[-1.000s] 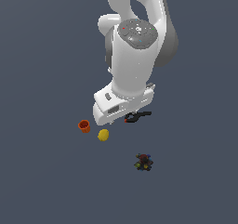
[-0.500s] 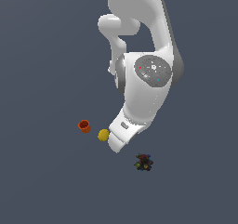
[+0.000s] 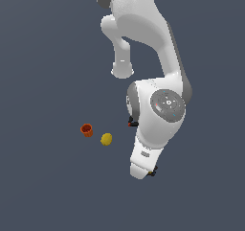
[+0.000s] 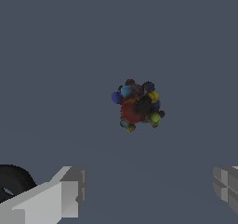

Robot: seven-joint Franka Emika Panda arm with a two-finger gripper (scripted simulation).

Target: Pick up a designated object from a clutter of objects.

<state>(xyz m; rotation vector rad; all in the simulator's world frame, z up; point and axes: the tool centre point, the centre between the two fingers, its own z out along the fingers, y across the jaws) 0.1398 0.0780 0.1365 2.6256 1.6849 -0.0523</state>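
Right at the wrist camera's edge you get the two fingers of the gripper, spread wide with nothing between them. Past them, out on the bare grey counter, sits the designated object: a dark knobbly lump with a maroon patch and little blue, yellow and green bumps all over. It's on its own there, apart from the fingers, roughly in line with the gap between them.

My guess on handling: it looks small and light, probably rigid, but that bumpy surface means the pads only touch on a few knobs, so it could twist or squirt out. I'd close across the widest part of the body, low and centred, not on the outer bumps.

Funny thing is the exterior view basically can't show the lump at all. The arm's wrist and hand sit right over that spot, so only a tiny dark bit pokes out beside the white hand. What that view does give you is the rest of the clutter: the yellow lemon and the small orange cup off toward the exterior view's left, well apart from the hand, plus a sliver of the black clamp behind the arm.
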